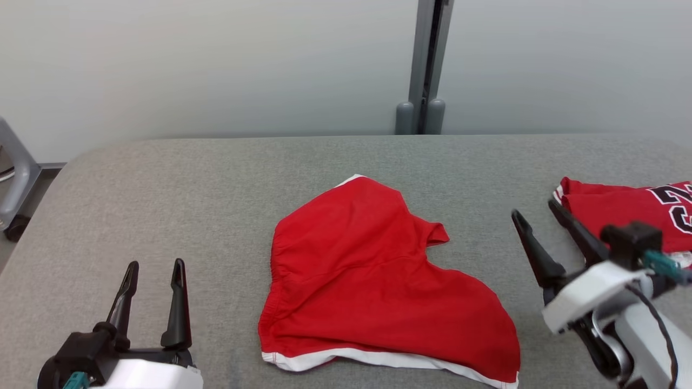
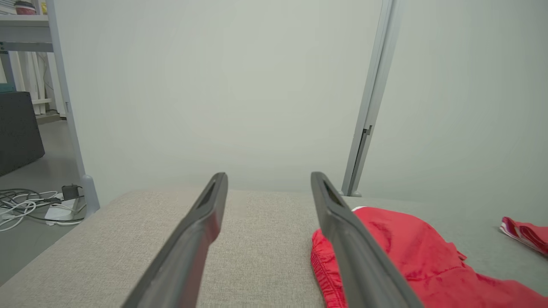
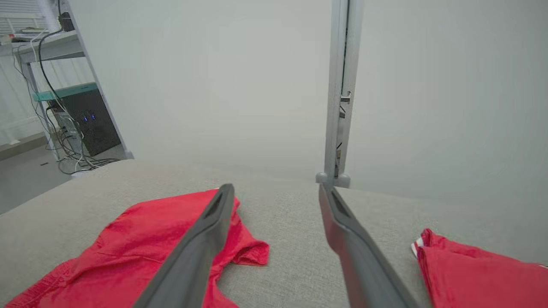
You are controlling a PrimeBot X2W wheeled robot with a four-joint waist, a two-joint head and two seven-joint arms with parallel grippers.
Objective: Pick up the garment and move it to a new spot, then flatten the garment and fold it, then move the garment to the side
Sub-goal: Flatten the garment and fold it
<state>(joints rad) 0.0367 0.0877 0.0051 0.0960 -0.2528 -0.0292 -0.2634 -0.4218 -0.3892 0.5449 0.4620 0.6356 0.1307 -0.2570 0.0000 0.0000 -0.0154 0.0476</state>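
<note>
At the bottom corners, the left gripper (image 1: 155,263) and right gripper (image 1: 533,208) gape empty beside the red shorts (image 1: 373,281), mid-frame, lying loose and rumpled, not yet folded.

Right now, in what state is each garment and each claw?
Red shorts: lying loose on the table, partly folded over, not flat.
Red jersey: folded, lying apart from the shorts, not held.
Left claw: open, empty, clear of the shorts.
Right claw: open, empty, between shorts and jersey.
</note>
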